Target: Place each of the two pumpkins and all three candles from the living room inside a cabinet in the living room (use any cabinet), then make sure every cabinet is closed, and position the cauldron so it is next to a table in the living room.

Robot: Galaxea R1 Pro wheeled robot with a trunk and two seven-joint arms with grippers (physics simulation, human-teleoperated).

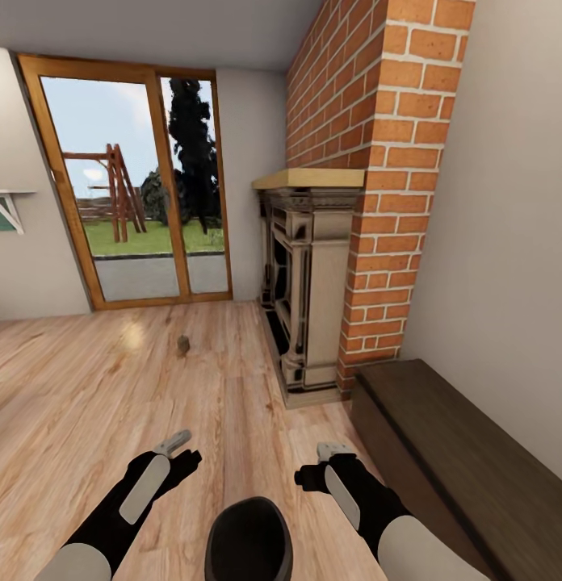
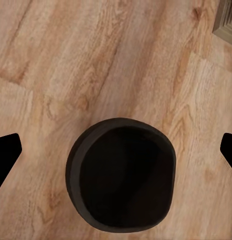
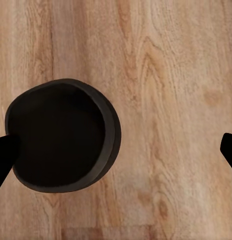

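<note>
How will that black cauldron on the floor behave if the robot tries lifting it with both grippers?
The cauldron looks rigid, with a thick rim, so it probably won't flex. Its rounded walls may slip from pinching grippers. Standing upright on smooth wood floor, it would likely slide rather than tip if pushed.

Matt black cauldron on smooth wood-plank floor; rough brick chimney; dark wood-grain cabinet.

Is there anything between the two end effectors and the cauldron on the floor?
Nothing visible. The cauldron sits on bare wood floor between the left end effector and the right end effector; both wrist views show only floor around it.
</note>
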